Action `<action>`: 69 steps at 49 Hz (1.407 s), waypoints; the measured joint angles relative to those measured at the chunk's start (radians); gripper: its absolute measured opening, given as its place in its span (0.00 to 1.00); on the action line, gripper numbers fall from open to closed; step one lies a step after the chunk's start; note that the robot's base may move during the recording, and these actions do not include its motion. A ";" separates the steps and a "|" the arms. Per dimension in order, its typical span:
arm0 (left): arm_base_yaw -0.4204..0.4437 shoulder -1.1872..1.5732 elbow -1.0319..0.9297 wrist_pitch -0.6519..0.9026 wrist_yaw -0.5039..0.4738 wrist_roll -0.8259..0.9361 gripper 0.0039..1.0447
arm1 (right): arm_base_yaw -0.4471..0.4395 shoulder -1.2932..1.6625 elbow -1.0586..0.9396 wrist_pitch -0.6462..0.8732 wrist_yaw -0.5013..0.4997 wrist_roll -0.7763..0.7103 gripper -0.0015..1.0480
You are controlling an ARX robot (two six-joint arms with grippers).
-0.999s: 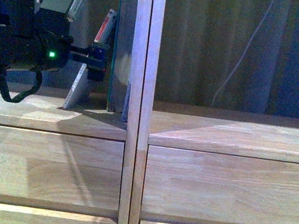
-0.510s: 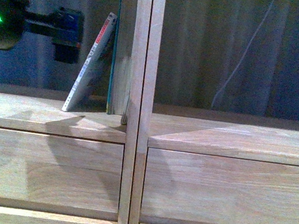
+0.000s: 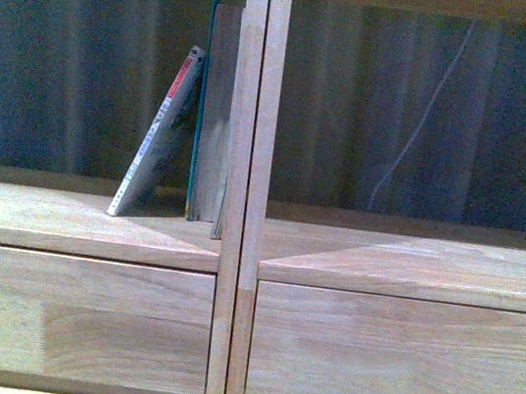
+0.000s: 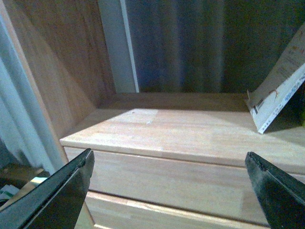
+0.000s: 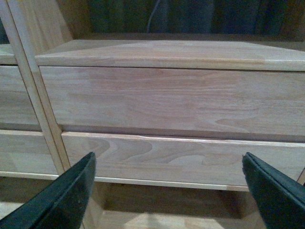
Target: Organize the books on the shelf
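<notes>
A thin white paperback with a red-white spine [image 3: 160,134] leans against an upright teal-covered book [image 3: 214,115] in the light-wood shelf's [image 3: 239,203] left compartment. Only the wrist views show the left gripper [image 4: 174,191] and right gripper [image 5: 171,191], both spread wide and empty.

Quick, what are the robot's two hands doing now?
Left hand: open, holding nothing.
Right hand: open, holding nothing.

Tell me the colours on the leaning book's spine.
Red at the top, white below with dark print, on the thin paperback; the front view shows it best.
</notes>
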 joint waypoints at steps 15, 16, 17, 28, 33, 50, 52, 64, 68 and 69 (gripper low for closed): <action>0.061 -0.555 -0.366 -0.285 0.285 -0.134 0.43 | 0.000 0.000 0.000 0.000 0.000 0.000 0.93; 0.061 -0.562 -0.373 -0.284 0.285 -0.135 0.41 | 0.000 0.000 0.000 0.000 0.000 0.000 0.93; 0.062 -0.571 -0.386 -0.282 0.285 -0.135 0.38 | 0.000 0.000 0.000 0.000 0.000 0.000 0.93; 0.062 -0.617 -0.450 -0.266 0.286 -0.142 0.03 | 0.000 0.000 0.000 0.000 0.000 0.000 0.93; 0.062 -0.627 -0.464 -0.262 0.287 -0.142 0.02 | 0.000 0.000 0.000 0.000 0.000 0.000 0.93; 0.062 -0.664 -0.508 -0.255 0.287 -0.143 0.02 | 0.000 0.000 0.000 0.000 0.000 0.000 0.93; 0.062 -0.674 -0.517 -0.251 0.287 -0.142 0.02 | 0.000 0.000 0.000 0.000 0.000 0.000 0.93; 0.063 -0.705 -0.552 -0.249 0.287 -0.143 0.02 | 0.000 0.000 0.000 0.000 0.000 0.000 0.93; 0.063 -0.705 -0.552 -0.249 0.288 -0.143 0.02 | 0.000 0.000 0.000 0.000 0.000 0.000 0.93; 0.063 -0.705 -0.552 -0.249 0.288 -0.143 0.02 | 0.000 0.000 0.000 0.000 0.000 0.000 0.93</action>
